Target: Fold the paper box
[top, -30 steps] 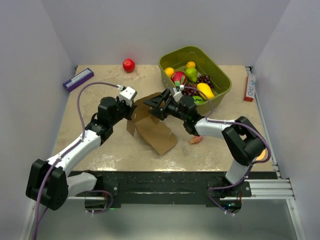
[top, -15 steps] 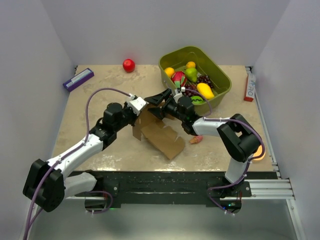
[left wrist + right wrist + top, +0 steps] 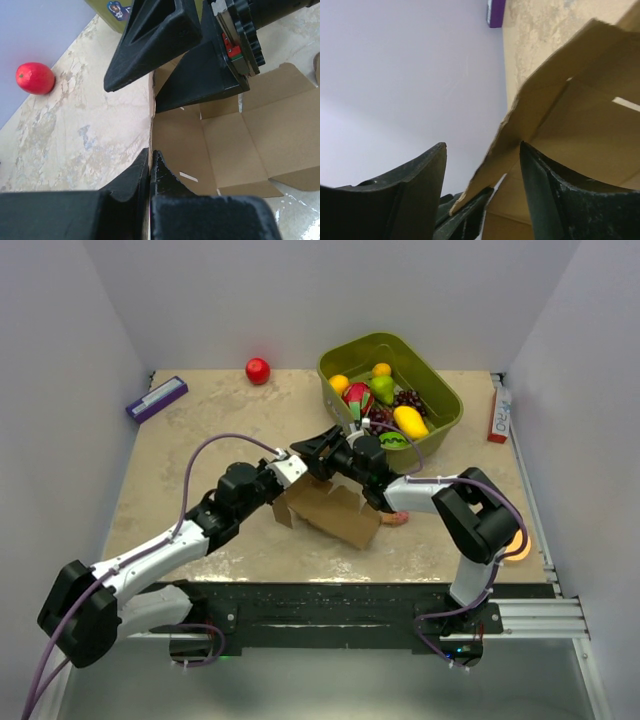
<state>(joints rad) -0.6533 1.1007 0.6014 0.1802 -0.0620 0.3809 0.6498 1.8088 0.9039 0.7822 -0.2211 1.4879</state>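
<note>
The paper box (image 3: 335, 512) is a brown cardboard cut-out, partly unfolded on the table's middle, with one flap standing upright. My left gripper (image 3: 297, 478) is shut on that upright flap's edge; in the left wrist view the gripper (image 3: 150, 152) pinches the thin cardboard, and the box's open panels (image 3: 225, 145) lie to the right. My right gripper (image 3: 318, 452) is open just beyond the left one. In the right wrist view the right gripper (image 3: 482, 146) has its jaws on either side of the flap (image 3: 545, 100), one finger (image 3: 555, 195) inside the box.
A green bin (image 3: 345, 352) of toy fruit stands behind the box to the right. A red fruit (image 3: 258, 370) lies at the back, a purple-and-white box (image 3: 157, 398) at the far left, a red-and-white slim box (image 3: 498, 412) at the right edge. A small pinkish item (image 3: 396, 518) lies by the box.
My left arm has reached rightward with the flap in its grip, and the box has slid right and turned. My right gripper stayed open and shifted slightly over the flap.
</note>
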